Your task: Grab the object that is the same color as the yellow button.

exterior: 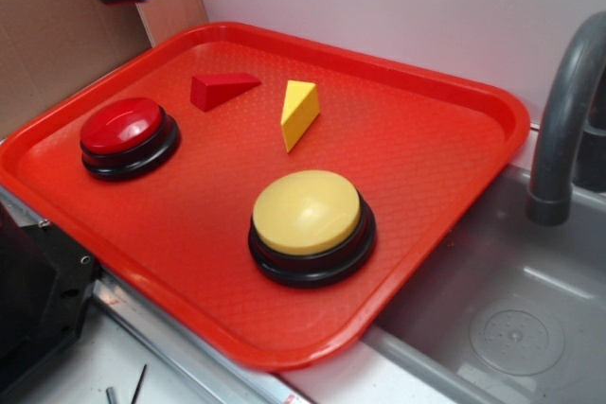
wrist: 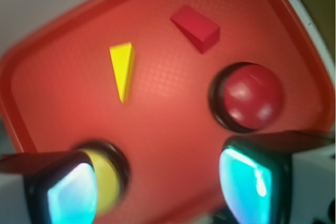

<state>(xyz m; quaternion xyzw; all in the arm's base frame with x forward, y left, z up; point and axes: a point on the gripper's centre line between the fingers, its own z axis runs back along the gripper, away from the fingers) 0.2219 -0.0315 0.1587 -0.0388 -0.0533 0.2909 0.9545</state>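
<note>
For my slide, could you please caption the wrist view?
Open gripper above a red tray with yellow wedge.

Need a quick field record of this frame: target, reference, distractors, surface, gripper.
target: yellow wedge, on tray, untouched
reference: yellow button, near tray front
distractors: red wedge; red button
surface: red tray, beside a grey sink
gripper: jaws open, empty, high above the tray, apart from all items

A small yellow wedge block (exterior: 300,113) stood on its side, just behind the big pale-yellow dome button (exterior: 310,225), apart from it.
</note>
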